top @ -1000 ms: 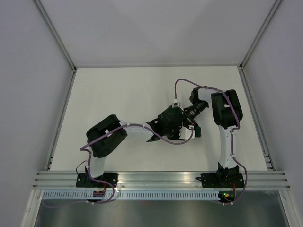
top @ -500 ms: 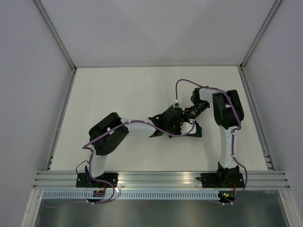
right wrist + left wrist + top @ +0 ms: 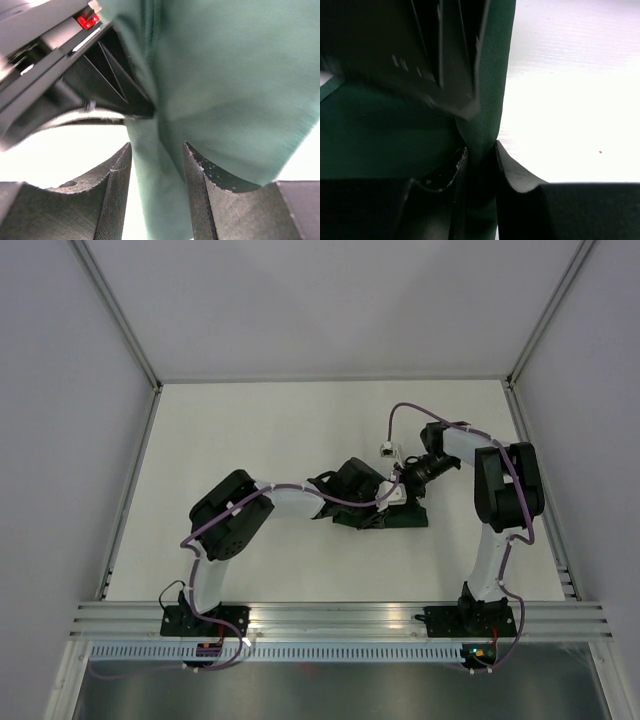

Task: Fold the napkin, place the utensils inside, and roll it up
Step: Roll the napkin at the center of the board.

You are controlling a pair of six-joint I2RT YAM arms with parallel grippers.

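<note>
The left gripper [image 3: 480, 152] pinches an upright fold of the dark green napkin [image 3: 380, 135] between its black fingers [image 3: 517, 177], with a blurred black body [image 3: 435, 50] above and the white surface [image 3: 570, 100] at right.

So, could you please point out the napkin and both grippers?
napkin [image 3: 225, 100]: right wrist view, broad green face.
left gripper [image 3: 479, 150]: left wrist view, midway between its jaws.
right gripper [image 3: 156, 147]: right wrist view, midway between its jaws.

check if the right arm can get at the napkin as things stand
Probably yes: a fold of the napkin runs between the open fingers of the right gripper, nothing in the way. The left gripper pinches it close by, so room is tight.
</note>
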